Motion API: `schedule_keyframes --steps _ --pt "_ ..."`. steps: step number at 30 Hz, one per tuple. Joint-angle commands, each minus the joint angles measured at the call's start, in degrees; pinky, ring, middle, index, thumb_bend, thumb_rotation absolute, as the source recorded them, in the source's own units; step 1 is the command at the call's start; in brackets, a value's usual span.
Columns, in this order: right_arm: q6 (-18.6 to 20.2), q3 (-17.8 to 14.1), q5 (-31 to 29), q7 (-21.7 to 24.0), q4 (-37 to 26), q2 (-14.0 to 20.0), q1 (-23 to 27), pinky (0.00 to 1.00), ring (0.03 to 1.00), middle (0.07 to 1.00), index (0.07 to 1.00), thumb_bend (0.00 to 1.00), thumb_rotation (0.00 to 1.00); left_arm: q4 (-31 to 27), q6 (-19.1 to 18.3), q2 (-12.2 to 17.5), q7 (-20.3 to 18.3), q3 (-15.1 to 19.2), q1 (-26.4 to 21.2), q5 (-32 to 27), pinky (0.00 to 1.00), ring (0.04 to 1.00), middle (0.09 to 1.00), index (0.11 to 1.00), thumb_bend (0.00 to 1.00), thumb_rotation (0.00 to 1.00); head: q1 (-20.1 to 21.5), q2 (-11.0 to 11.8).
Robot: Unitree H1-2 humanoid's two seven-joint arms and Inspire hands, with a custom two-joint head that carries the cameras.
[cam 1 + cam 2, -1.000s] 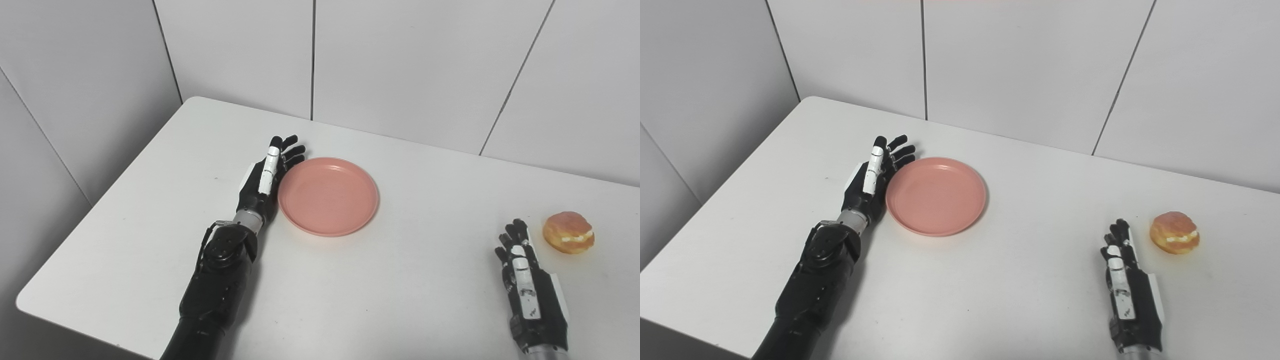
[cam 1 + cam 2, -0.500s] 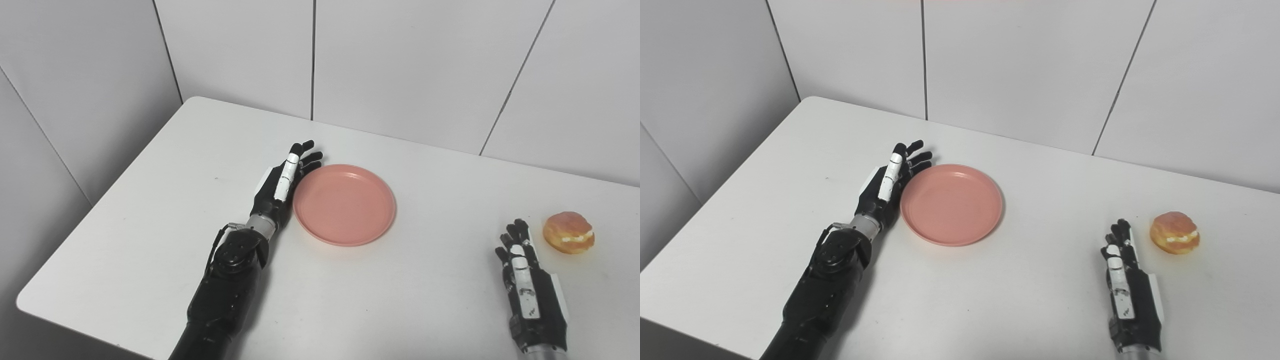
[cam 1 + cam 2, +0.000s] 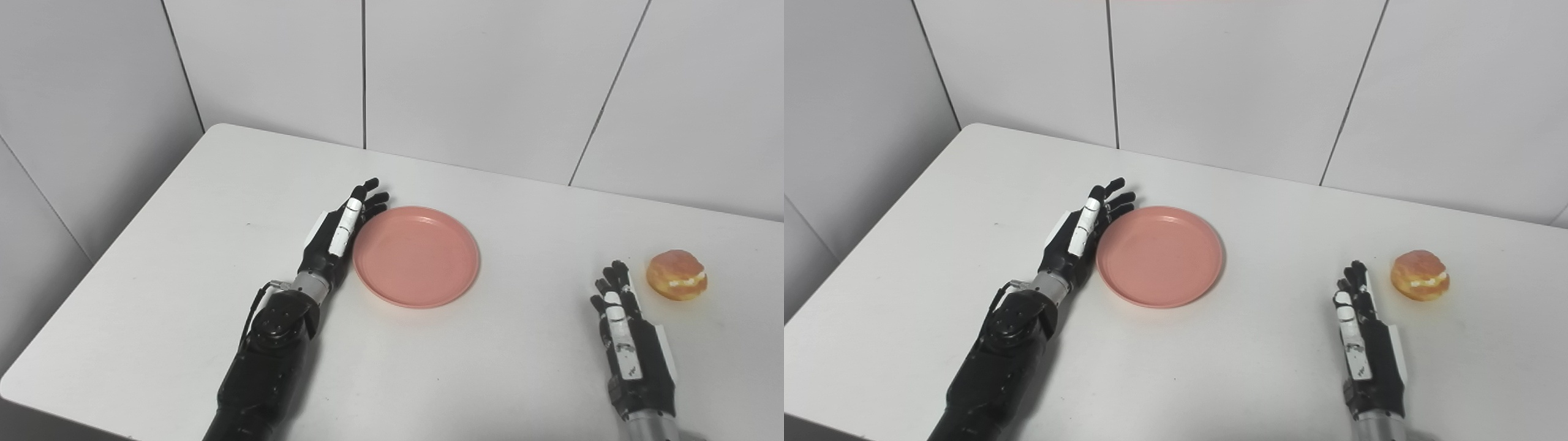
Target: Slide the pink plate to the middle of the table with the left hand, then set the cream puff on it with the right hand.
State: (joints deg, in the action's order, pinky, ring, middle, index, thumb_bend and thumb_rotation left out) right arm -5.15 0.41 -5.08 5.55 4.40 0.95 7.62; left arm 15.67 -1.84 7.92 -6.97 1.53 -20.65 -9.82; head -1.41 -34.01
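Now pink plate (image 3: pixel 416 257) beside left hand (image 3: pixel 335 236) fingers (image 3: pixel 367 205).

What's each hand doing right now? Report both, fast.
Left hand: open, fingers straight, set edge-on against the pink plate's left rim, holding nothing.
Right hand: open, empty, beside the cream puff, not touching it.

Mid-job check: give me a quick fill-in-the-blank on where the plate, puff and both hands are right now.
1. The left hand rests with open fingers against the plate's ____ edge.
2. The plate holds ____.
3. The cream puff lies on the table, just to the ____ of the right hand.
4. The right hand holds ____.

Missing words: left; nothing; right; nothing
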Motion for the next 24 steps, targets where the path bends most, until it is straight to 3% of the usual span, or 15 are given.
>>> schedule_keyframes --steps 1,11,24 --pt "-0.5 0.5 0.1 -0.2 -1.3 -0.8 0.4 1.00 0.981 0.984 1.000 0.53 0.82 -0.8 -1.3 -0.5 -2.2 -1.2 0.5 -0.5 0.89 0.886 0.873 0.894 0.73 1.00 -0.1 0.1" --pt "-1.0 1.1 1.1 -1.2 -0.6 -1.8 0.7 1.00 0.971 0.973 0.991 0.53 0.79 -2.3 -1.4 -1.5 -4.1 -1.9 2.1 -1.1 0.93 0.915 0.890 0.900 0.70 1.00 4.4 -0.2" --pt "0.2 2.5 4.8 -3.9 -0.6 -3.2 1.0 1.00 0.997 1.000 0.974 0.57 0.81 -4.2 -1.4 -0.4 -7.4 -4.7 4.5 -0.7 0.96 0.931 0.906 0.917 0.72 1.00 10.0 -0.7"
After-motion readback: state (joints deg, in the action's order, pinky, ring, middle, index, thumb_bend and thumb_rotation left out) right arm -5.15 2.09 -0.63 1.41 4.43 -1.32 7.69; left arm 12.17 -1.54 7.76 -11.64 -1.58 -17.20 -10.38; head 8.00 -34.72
